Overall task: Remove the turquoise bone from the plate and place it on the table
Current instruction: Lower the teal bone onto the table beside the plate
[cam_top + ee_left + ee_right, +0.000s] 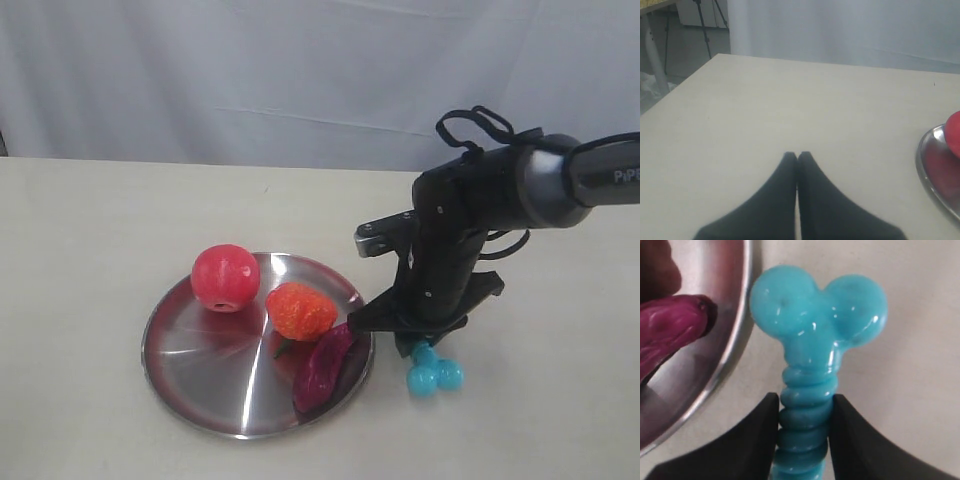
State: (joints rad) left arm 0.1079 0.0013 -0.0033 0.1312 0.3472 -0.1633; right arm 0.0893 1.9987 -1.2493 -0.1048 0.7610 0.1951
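Cream table (100,220): right gripper (805,400) clamping turquoise bone (815,335) beyond plate's (200,370) 4 o'clock rim for set-down; left gripper (797,156) idling, clenched empty.

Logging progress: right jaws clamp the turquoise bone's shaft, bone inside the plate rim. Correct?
One error: the turquoise bone is outside the rim of the plate, with the table beneath it, as the right wrist view shows. The right gripper does have its jaws clamped on the bone's shaft.

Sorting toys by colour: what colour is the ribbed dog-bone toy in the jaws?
The ribbed dog-bone toy is bright turquoise; right wrist view shows it best.
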